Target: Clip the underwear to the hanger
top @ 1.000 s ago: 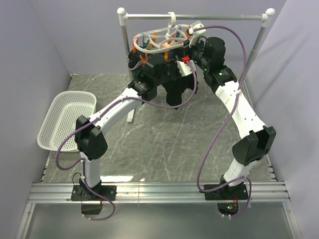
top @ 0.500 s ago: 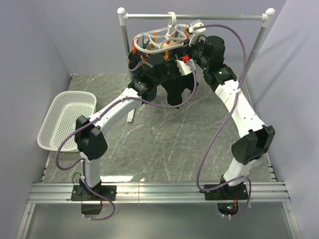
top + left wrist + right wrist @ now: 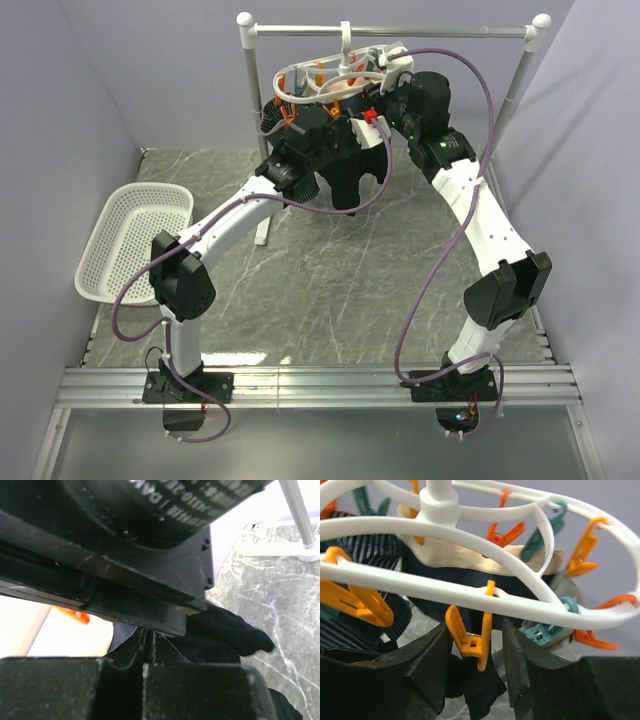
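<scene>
Limp, light underwear (image 3: 230, 635) — take by the hem; left jaws clamped on it, right jaws open astride orange peg (image 3: 470, 640).

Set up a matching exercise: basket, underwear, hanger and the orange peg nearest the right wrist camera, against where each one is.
Things:
1. basket
2. orange peg nearest the right wrist camera
3. underwear
4. hanger

Places:
A. hooked on the rail
B. between the fingers of the right gripper
C. on the table, far left
D. pinched in the left gripper

Pairs: 1-C, 2-B, 3-D, 4-A
</scene>
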Controlling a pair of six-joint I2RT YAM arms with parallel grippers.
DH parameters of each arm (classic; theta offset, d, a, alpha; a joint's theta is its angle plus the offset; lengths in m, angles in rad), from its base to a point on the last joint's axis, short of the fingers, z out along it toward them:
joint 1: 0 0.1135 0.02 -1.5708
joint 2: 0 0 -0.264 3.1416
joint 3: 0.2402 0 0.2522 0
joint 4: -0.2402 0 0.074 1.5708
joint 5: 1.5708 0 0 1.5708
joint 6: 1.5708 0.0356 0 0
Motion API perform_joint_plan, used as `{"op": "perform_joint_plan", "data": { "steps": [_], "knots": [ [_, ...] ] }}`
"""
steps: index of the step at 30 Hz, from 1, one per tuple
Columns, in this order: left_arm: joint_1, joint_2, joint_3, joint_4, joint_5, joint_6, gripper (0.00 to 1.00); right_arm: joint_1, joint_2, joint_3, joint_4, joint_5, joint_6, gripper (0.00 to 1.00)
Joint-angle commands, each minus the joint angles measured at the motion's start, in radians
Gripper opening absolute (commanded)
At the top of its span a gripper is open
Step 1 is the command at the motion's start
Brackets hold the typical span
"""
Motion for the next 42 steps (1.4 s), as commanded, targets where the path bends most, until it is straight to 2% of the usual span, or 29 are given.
{"op": "perform_joint_plan", "data": {
  "steps": [1, 9, 13, 15, 21, 22, 25, 29, 31, 36, 42],
  "knots": [
    [-0.011, -0.044, 0.027, 0.112, 0.016, 0.011, 0.0, 0.018, 0.018, 0.011, -0.08, -0.027, 0.02, 0.52],
    [-0.011, -0.043, 0.036, 0.1, 0.025, 0.013, 0.0, 0.018, 0.0, 0.006, -0.061, -0.03, 0.054, 0.73],
    [-0.011, -0.059, 0.021, 0.063, 0.057, -0.033, 0.0, 0.016, -0.016, 0.018, -0.061, -0.042, 0.069, 0.73],
    [-0.009, -0.076, 0.001, 0.029, 0.085, -0.073, 0.04, 0.013, -0.019, 0.018, -0.06, -0.048, 0.069, 0.73],
    [-0.005, -0.168, -0.115, -0.064, 0.218, -0.177, 0.32, -0.02, -0.026, 0.009, -0.058, -0.081, 0.078, 0.73],
    [-0.002, -0.179, -0.134, -0.069, 0.229, -0.19, 0.39, -0.028, -0.028, -0.001, -0.055, -0.097, 0.08, 0.74],
    [-0.002, -0.22, -0.188, -0.072, 0.255, -0.242, 0.51, -0.042, -0.046, -0.028, -0.037, -0.148, 0.083, 0.75],
    [0.017, -0.275, -0.226, -0.086, 0.277, -0.317, 0.57, -0.065, -0.074, -0.074, -0.019, -0.208, 0.081, 0.77],
    [0.037, -0.311, -0.255, -0.055, 0.342, -0.388, 0.59, -0.071, -0.094, -0.086, -0.006, -0.223, 0.083, 0.77],
    [0.089, -0.417, -0.361, -0.037, 0.355, -0.541, 0.61, -0.117, -0.135, -0.124, 0.009, -0.291, 0.117, 0.77],
    [0.127, -0.504, -0.551, 0.087, 0.37, -0.586, 0.62, -0.155, -0.187, -0.152, 0.012, -0.393, 0.146, 0.77]
  ]
}}
